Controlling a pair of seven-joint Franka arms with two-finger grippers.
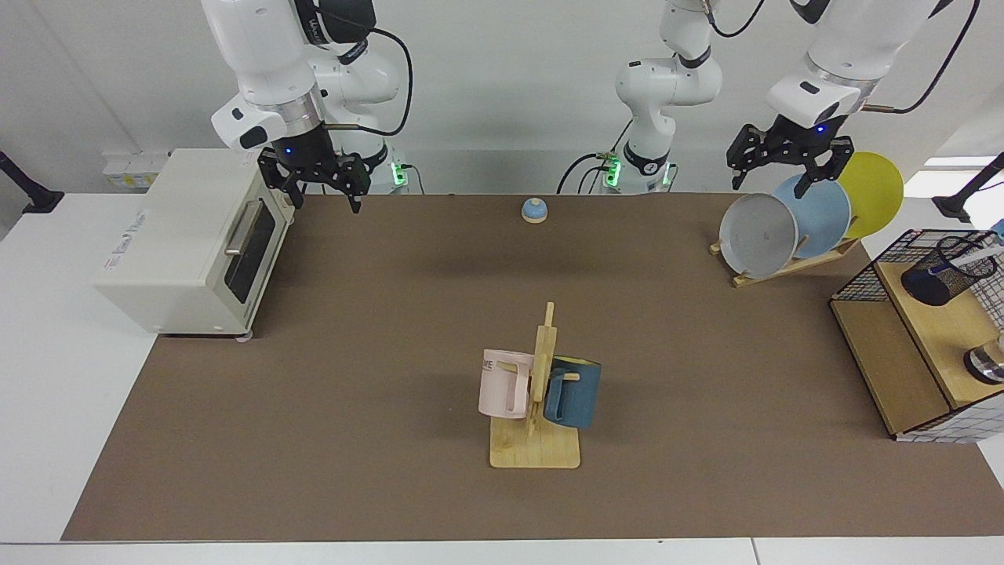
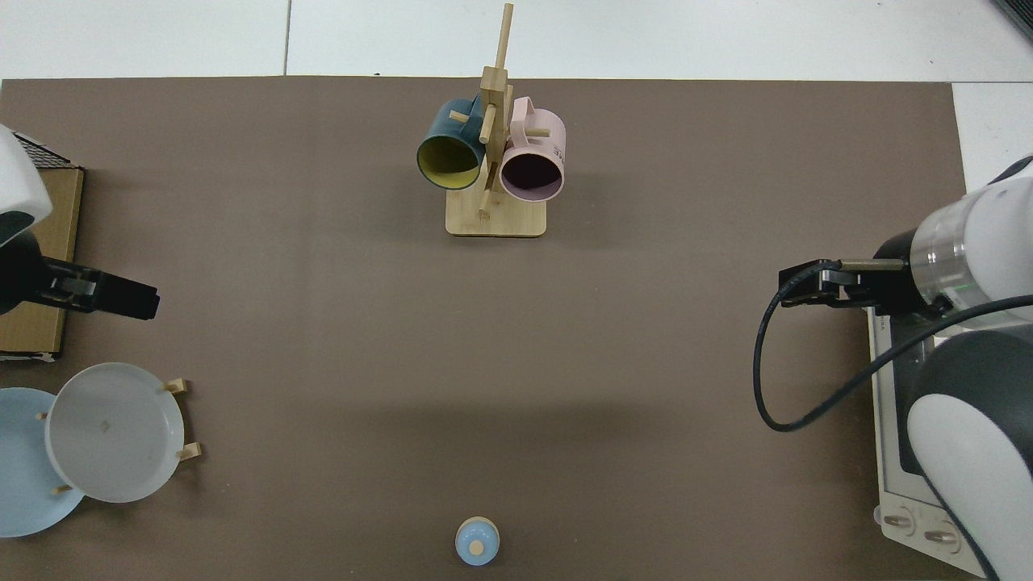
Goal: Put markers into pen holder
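Marker already resting in the mesh cup, both arms up and empty

Marker [image 1: 975, 255] with a white barrel leans inside the black mesh pen holder [image 1: 947, 269], its upper end poking over the rim and its blue end visible low through the mesh. The holder stands on the wooden shelf [image 1: 937, 326] inside a wire basket frame [image 1: 855, 286] at the table's edge, on the left arm's side.

The left gripper [image 1: 787, 167] hangs in the air above the plate rack [image 1: 792, 263], near the blue plate [image 1: 823, 216], fingers spread apart and holding nothing. It is well apart from the holder. The right gripper [image 1: 320, 185] waits beside the white toaster oven [image 1: 188, 239], fingers likewise spread and empty.

In the middle of the brown mat [image 1: 392, 353] a mug tree [image 1: 540, 392] carries a pink mug [image 1: 502, 383] and a dark blue mug [image 1: 572, 392]; a small blue bell [image 1: 534, 209] sits near the far edge.

Judging by this, the placing step looks finished, and no other marker is in sight. The next move seems to call only for the left arm to settle clear of the plates
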